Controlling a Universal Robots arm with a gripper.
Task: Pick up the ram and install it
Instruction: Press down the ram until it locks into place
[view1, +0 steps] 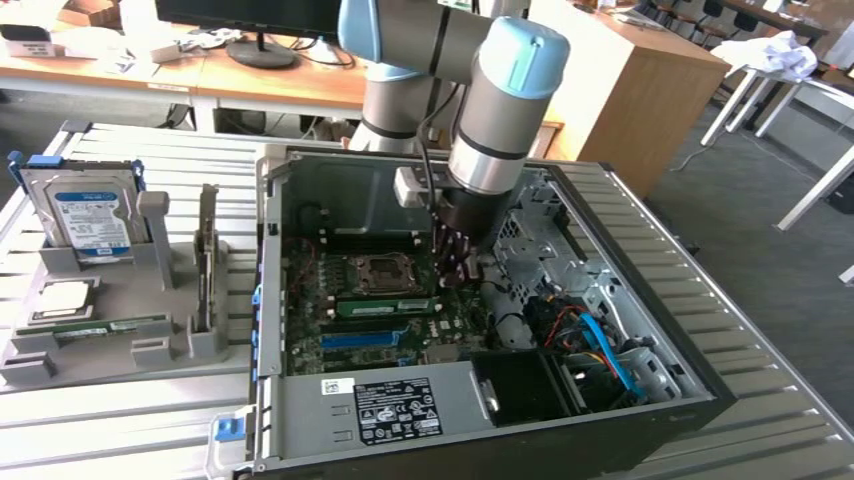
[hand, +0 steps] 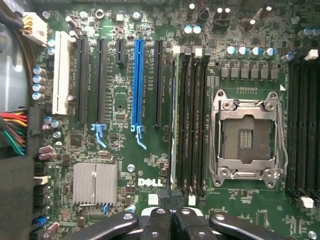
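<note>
Jaws (hand: 172, 220) clenched and empty hang over the motherboard (hand: 125, 95) inside the open computer case (view1: 694, 390).
Nearest them, the ram (hand: 173, 115) stands on edge in the slot beside the empty CPU socket (hand: 247, 140); if seated unevenly, pressure there could bend the stick or strain the slot latches.

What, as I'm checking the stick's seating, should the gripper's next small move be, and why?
Probably a short push straight down: the shut gripper hangs over one end of the ram, which stands in the slot beside the empty processor socket; whether it is latched I cannot tell.
</note>
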